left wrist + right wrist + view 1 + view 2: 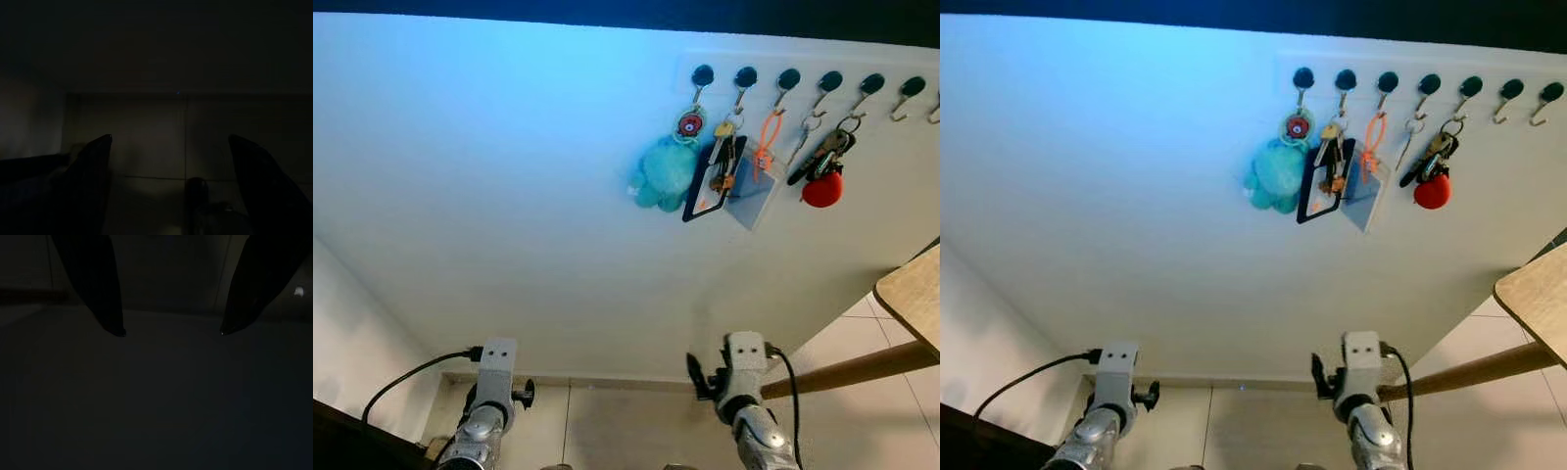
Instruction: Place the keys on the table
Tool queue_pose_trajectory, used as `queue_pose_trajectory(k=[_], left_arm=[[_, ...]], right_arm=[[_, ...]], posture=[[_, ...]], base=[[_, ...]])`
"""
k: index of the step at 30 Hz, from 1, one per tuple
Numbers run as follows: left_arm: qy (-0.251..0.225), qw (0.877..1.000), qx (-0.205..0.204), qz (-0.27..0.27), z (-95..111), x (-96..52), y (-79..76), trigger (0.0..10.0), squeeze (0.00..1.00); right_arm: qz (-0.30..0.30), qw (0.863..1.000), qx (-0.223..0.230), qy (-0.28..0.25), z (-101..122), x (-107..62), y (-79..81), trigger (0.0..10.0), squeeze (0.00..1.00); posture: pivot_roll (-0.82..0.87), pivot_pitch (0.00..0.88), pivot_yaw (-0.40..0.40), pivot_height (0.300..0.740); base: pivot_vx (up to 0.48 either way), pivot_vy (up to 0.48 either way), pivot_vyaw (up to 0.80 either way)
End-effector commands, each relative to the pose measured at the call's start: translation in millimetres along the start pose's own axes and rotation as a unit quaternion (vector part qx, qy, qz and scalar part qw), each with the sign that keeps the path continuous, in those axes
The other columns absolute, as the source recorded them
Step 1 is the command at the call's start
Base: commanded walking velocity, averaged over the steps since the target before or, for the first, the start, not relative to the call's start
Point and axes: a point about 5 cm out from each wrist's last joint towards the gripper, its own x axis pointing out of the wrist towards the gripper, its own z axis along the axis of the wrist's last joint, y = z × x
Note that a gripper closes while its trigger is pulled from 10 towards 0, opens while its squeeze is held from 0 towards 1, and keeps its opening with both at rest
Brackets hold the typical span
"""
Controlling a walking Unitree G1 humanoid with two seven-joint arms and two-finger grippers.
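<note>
**Keys on wall hooks, both arms low, the left one moving**

You are facing a white wall (509, 196) with a row of black hooks (788, 78) at about 1 o'clock in the head view. The keys (824, 157), bunched with a red fob (822, 189), hang from the fifth hook counting from the left. Further left hang a teal plush toy (664, 174), a black card frame (710, 181), and a clear badge holder (752, 196) on an orange strap. The table (913, 294) shows one wooden corner at 4 o'clock, well apart from the keys.

Both arms sit low, at 7 and 5 o'clock. The left gripper (168, 147) has its fingers spread over dim floor tiles. The right gripper (171, 332) likewise has its fingers spread, holding nothing; that view is very dark.
</note>
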Motion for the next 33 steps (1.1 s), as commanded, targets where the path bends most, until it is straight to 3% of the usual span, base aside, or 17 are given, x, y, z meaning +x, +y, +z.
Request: queue_pose_trajectory(k=[1, 5, 9, 17, 23, 27, 28, 31, 32, 33], left_arm=[[-0.006, 1.000, 0.008, -0.009, 0.9, -0.6, 0.7, 10.0, 0.00], [-0.015, 0.998, 0.041, -0.036, 7.3, 0.7, -3.5, 10.0, 0.00], [-0.031, 0.993, 0.090, -0.069, 12.5, 1.1, -12.9, 10.0, 0.01], [-0.071, 0.991, 0.094, -0.069, 25.5, 0.2, -12.5, 10.0, 0.00], [-0.097, 0.988, 0.101, -0.067, 34.8, -2.1, -8.1, 10.0, 0.00], [-0.121, 0.985, 0.103, -0.064, 41.6, -4.4, -6.7, 10.0, 0.00], [-0.151, 0.982, 0.083, -0.074, 49.6, -8.2, -7.5, 10.0, 0.00], [-0.204, 0.970, 0.076, -0.107, 61.0, -18.2, -11.1, 10.0, 0.00], [-0.204, 0.970, 0.076, -0.107, 61.0, -18.2, -11.1, 10.0, 0.00], [-0.244, 0.957, 0.077, -0.139, 68.7, -28.5, -14.8, 10.0, 0.00]], right_arm=[[-0.009, 1.000, 0.024, 0.012, -7.6, -5.2, -3.3, 10.0, 0.00], [-0.021, 0.999, 0.039, 0.006, -8.6, -8.3, -8.8, 10.0, 0.00], [-0.021, 0.999, 0.048, 0.000, -7.2, -8.6, -10.4, 10.0, 0.00], [0.020, 0.999, 0.039, -0.032, 2.8, -7.9, -5.5, 10.0, 0.00], [0.063, 0.995, 0.004, -0.077, 22.7, -6.1, 2.5, 10.0, 0.00], [0.084, 0.988, -0.021, -0.129, 42.7, -6.4, 8.2, 10.0, 0.00], [0.092, 0.978, -0.042, -0.183, 62.3, -9.0, 12.6, 10.0, 0.00], [0.084, 0.960, -0.072, -0.256, 89.5, -15.8, 15.9, 10.0, 0.00], [0.084, 0.960, -0.072, -0.256, 89.5, -15.8, 15.9, 10.0, 0.00], [0.064, 0.947, -0.093, -0.302, 106.9, -22.3, 15.0, 10.0, 0.00]], posture=[[0.03, 0.070, -0.032, 0.740], [0.02, 0.068, -0.023, 0.740], [0.01, 0.067, -0.016, 0.740], [0.01, 0.068, -0.010, 0.740], [0.00, 0.074, -0.011, 0.740], [0.00, 0.082, -0.013, 0.740], [0.00, 0.087, -0.013, 0.740], [0.00, 0.087, -0.013, 0.740], [0.00, 0.087, -0.013, 0.740], [0.00, 0.095, -0.014, 0.740]], base=[[0.000, 0.000, 0.00], [0.000, 0.000, 0.00], [0.000, -0.480, 0.00], [0.000, -0.090, 0.00], [0.000, 0.000, 0.00], [0.000, 0.000, 0.00], [0.000, 0.000, 0.00], [0.000, 0.000, 0.00], [0.000, 0.000, 0.00], [0.000, 0.000, 0.00]])
